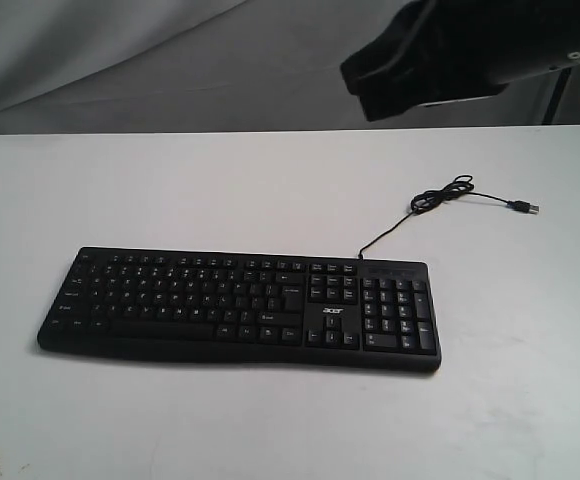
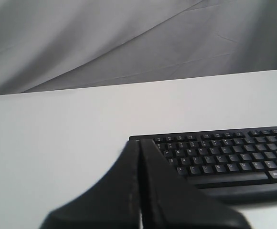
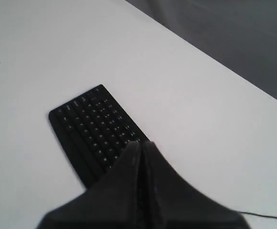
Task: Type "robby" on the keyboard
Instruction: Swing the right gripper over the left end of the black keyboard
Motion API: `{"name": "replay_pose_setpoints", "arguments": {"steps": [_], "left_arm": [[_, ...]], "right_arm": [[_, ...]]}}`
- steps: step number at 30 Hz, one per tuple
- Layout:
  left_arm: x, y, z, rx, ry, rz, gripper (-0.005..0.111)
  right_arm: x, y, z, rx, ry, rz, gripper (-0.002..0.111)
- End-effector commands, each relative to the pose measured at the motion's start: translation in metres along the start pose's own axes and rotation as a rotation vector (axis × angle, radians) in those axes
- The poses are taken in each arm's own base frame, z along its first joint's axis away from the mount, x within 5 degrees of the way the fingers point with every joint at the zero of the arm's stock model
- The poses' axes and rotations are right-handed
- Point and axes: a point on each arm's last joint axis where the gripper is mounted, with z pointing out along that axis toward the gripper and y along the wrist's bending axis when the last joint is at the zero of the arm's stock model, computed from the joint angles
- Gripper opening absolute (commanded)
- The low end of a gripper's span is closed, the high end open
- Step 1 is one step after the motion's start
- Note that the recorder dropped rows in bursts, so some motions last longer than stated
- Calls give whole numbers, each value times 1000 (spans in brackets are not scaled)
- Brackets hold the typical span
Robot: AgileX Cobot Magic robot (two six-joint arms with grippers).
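Note:
The black keyboard with white legends and an acer logo lies flat on the white table, its thin USB cable trailing to the back right. My left gripper is shut and empty, held above the table, its tip pointing toward the keyboard's left end; it is out of the exterior view. My right gripper is shut and empty, held high above the keyboard. In the exterior view the right gripper shows as a dark blurred mass at the top right, well above the table.
The white table runs back to a grey draped cloth. The cable's loose coil and USB plug lie on the table behind the number pad.

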Motion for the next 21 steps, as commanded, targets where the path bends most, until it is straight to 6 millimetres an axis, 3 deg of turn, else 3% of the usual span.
{"name": "replay_pose_setpoints", "arguments": {"steps": [1,9,21], "left_arm": [[1,0,0,5,-5,3,0],[1,0,0,5,-5,3,0],[1,0,0,5,-5,3,0]], "right_arm": [[-4,8,26,-35,-33,-11,0],[9,40,99,-88,11,-81,0],[32,62,175,-23,-28,-111,0]]}}
